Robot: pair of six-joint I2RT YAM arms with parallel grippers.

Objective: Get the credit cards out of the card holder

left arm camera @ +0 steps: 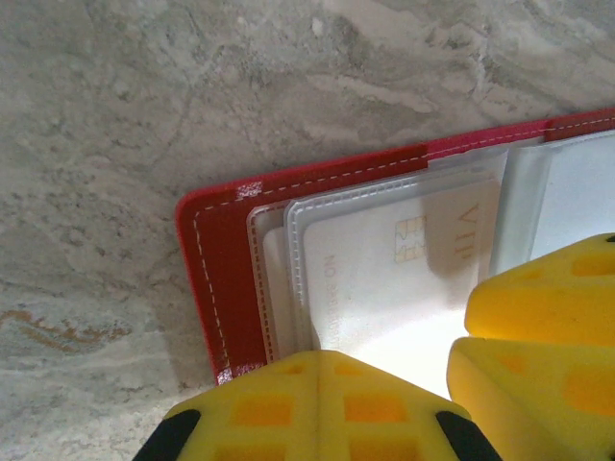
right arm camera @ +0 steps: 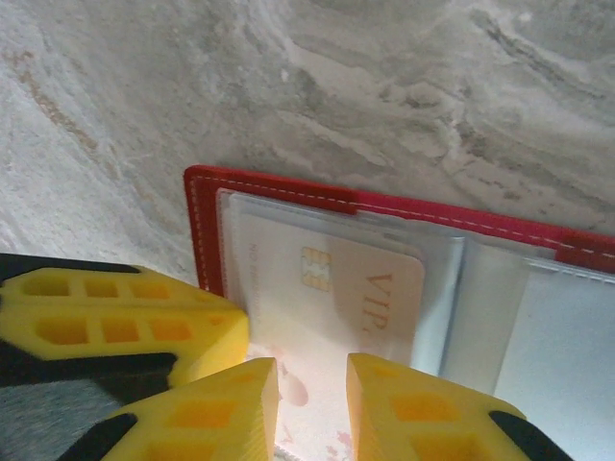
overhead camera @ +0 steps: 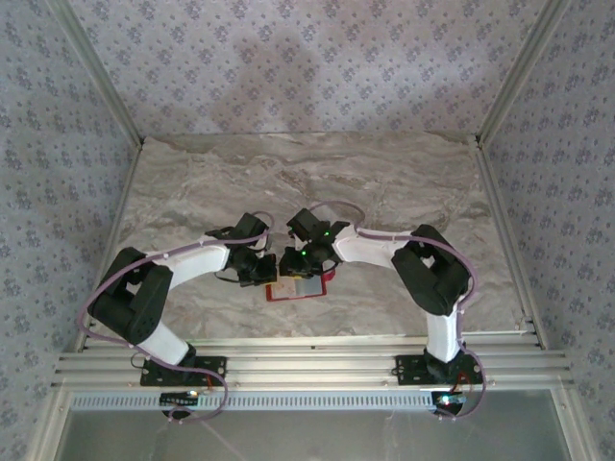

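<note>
Lying open and flat near the desk's [overhead camera: 384, 182] front middle, the red card holder [overhead camera: 298, 288] runs its long axis left to right, with white stitching around clear, glossy pockets. A pale credit card [right arm camera: 327, 288] with a gold chip sits in one pocket. The left pincer [left arm camera: 317, 384] is closed, its tips at the holder's edge. The right pincer [right arm camera: 309, 384] stands slightly parted over the card. The desk is veined grey marble and the walls [overhead camera: 307, 58] are patterned.

1. Bends the left arm [overhead camera: 192, 259] in from its base, elbow out to the left, wrist toward the centre.
2. Holds the left gripper [left arm camera: 317, 370] pointed down, yellow pads [left arm camera: 269, 408] pressed flat together.
3. Mirrors that with the right arm [overhead camera: 375, 248], elbow out to the right.
4. Holds the right gripper [right arm camera: 312, 384] tilted down, yellow fingers [right arm camera: 404, 403] parted by a narrow gap.
5. Sets the 2 grippers just beside each other, tips nearly meeting.
</note>
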